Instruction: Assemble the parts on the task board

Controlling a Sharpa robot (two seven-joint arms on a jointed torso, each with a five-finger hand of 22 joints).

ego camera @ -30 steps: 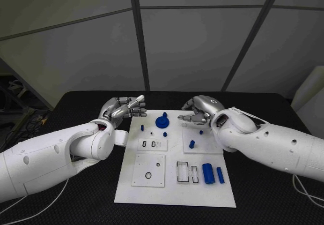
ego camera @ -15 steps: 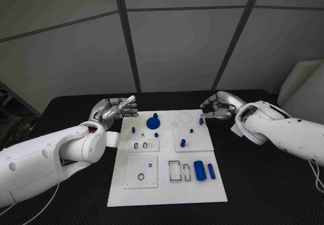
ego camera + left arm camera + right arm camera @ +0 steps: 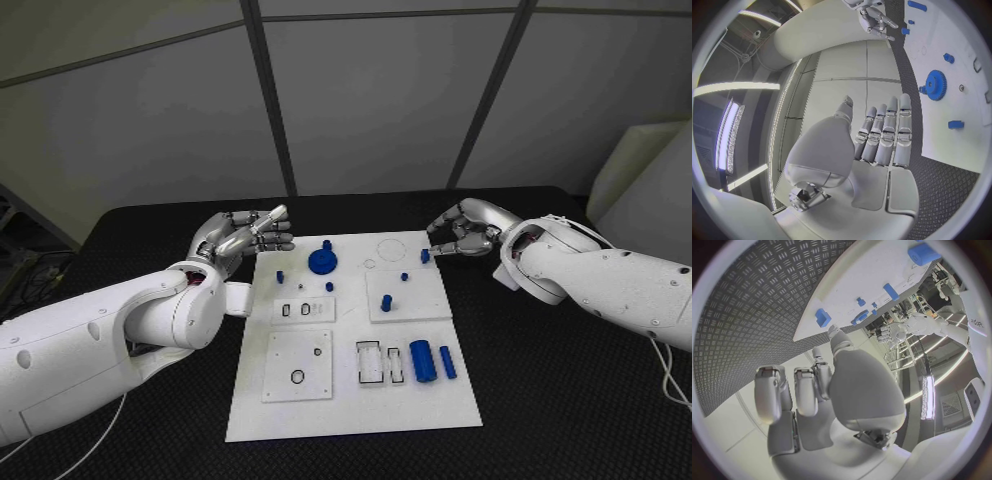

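Grey wall panels stood behind the black table (image 3: pixel 562 400), where the white task board (image 3: pixel 346 400) lay in the middle. On the board's far half a blue gear (image 3: pixel 322 262) stood among small blue pegs, and a blue cylinder (image 3: pixel 423 361) lay near its right edge. The left hand (image 3: pixel 245 235) hovered just beyond the board's far left corner, its fingers straight and together, holding nothing. The right hand (image 3: pixel 464 230) hung by the far right corner, fingers curled in on nothing
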